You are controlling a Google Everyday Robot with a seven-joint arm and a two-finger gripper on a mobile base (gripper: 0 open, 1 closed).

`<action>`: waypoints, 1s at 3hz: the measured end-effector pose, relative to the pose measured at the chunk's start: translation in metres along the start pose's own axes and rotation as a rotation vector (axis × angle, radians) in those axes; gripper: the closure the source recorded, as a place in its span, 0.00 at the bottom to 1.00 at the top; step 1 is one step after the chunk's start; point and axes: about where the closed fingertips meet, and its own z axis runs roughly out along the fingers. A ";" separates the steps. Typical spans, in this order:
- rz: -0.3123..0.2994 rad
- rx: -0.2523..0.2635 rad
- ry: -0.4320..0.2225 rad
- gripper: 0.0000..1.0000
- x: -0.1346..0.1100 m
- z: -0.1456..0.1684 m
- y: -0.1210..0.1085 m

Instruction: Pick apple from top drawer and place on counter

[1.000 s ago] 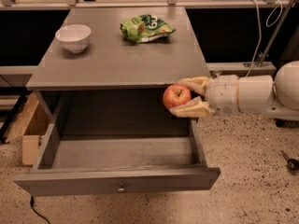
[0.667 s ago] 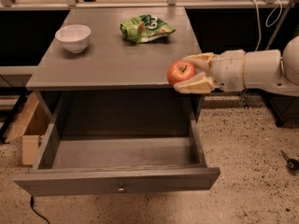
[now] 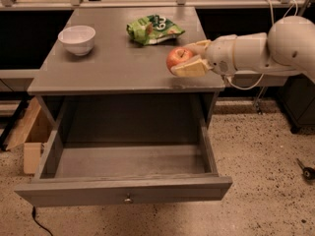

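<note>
The red apple (image 3: 177,58) with yellowish patches is held in my gripper (image 3: 188,59), just above the right part of the grey counter (image 3: 118,63). The gripper's pale fingers (image 3: 189,69) are shut on the apple; the white arm reaches in from the right. The top drawer (image 3: 123,191) is pulled wide open below the counter, its inside bare, with a small metal knob (image 3: 128,199) on its front panel.
A white bowl (image 3: 77,39) stands at the counter's back left. A green snack bag (image 3: 152,28) lies at the back middle. A wooden box (image 3: 30,132) sits on the floor left of the cabinet. A cable hangs at the right.
My gripper has lifted the apple up from beside the drawer's right edge and moved it left, over the counter's right part.
</note>
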 end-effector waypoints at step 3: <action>0.149 0.001 0.095 0.84 0.011 0.078 -0.059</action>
